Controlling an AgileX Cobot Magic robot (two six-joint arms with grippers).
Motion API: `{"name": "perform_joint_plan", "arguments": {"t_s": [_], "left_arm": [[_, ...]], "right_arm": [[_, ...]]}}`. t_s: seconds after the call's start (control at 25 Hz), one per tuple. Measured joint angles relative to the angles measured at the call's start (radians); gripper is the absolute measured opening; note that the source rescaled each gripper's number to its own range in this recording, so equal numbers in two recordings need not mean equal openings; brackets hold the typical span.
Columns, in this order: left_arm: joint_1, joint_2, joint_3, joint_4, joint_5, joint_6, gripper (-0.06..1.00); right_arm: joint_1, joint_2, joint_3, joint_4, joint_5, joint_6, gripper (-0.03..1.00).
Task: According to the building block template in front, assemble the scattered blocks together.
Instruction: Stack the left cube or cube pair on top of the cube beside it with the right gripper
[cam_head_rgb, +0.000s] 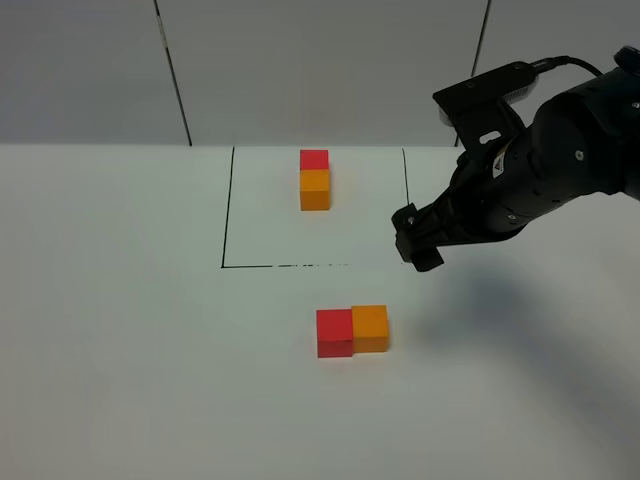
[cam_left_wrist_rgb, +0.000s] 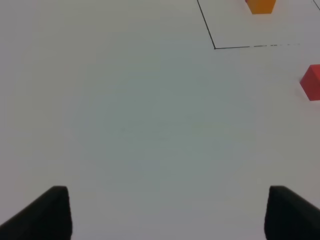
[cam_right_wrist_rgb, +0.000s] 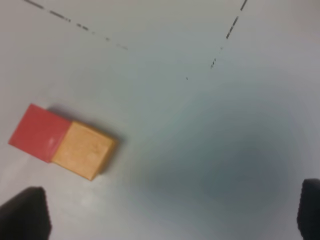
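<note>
The right pincer (cam_head_rgb: 420, 245) hung released, its two dark, blunt fingers spread wide with nothing between them. It was poised in the air above the bench (cam_head_rgb: 120, 350), just off the right-hand side of the black outline (cam_head_rgb: 228, 205). Behind it, the arm was a bulky black affair with a hard, faintly glossy shell. It reached in from the right and sloped down towards the middle, throwing a soft shadow on the surface below.

The left pincer (cam_left_wrist_rgb: 167, 212) was likewise released. Its own camera showed two matte black fingertips set well apart over the bench, with a corner of the outline and parts of the red cube and the template bar at the edge of view, and I could not see that arm from above.

Nearest the right pincer, forward of it and a little to its left, lay the red cube (cam_head_rgb: 334, 332) and the orange cube (cam_head_rgb: 370, 328). They sat flat on the bench, touching side by side with the red on the left. Both were plain, matte and sharp-edged, of equal size, and neither was held by anything.

Farther back, inside the thin outline, lay the template bar (cam_head_rgb: 314, 180). It had a red half behind an orange half, joined into one small two-colour block. The bench itself was smooth, white and dull, with only that line drawn on it.
</note>
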Motion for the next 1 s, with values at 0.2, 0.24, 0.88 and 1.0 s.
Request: {"name": "perform_joint_plan", "arguments": {"t_s": [0.2,0.24,0.88,1.0], "left_arm": [[0.0,0.0,0.0,0.0,0.0,0.0,0.65],[0.0,0.0,0.0,0.0,0.0,0.0,0.65],[0.0,0.0,0.0,0.0,0.0,-0.002,0.65],[0.0,0.0,0.0,0.0,0.0,-0.002,0.65]], "right_arm": [[0.031,0.132,-0.12,0.023,0.158,-0.306,1.0],[0.045,0.164,-0.15,0.03,0.197,-0.357,1.0],[0.16,0.513,-0.328,0.042,0.24,-0.71,1.0],[0.16,0.522,-0.328,0.037,0.209,-0.711,1.0]]}}
